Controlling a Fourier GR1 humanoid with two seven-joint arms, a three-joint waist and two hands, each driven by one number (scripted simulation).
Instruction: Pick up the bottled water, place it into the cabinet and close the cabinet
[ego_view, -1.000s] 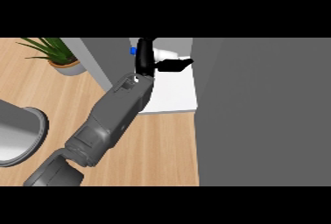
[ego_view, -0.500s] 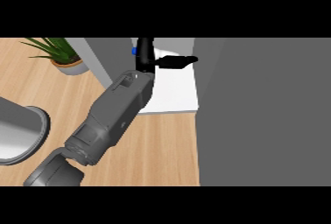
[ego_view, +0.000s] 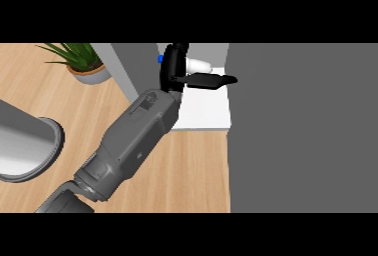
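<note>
The bottle is lying inside the cabinet, a blue cap showing at its left end, above the white shelf floor. The left hand is reaching into the opening over the bottle, with its thumb sticking out rightward. A plant is standing on the floor to the left.

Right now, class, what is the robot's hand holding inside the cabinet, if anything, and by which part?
The hand is over the bottled water inside the cabinet; whether it holds the bottle, and if so where, cannot be told, as the hand hides most of it.
</note>
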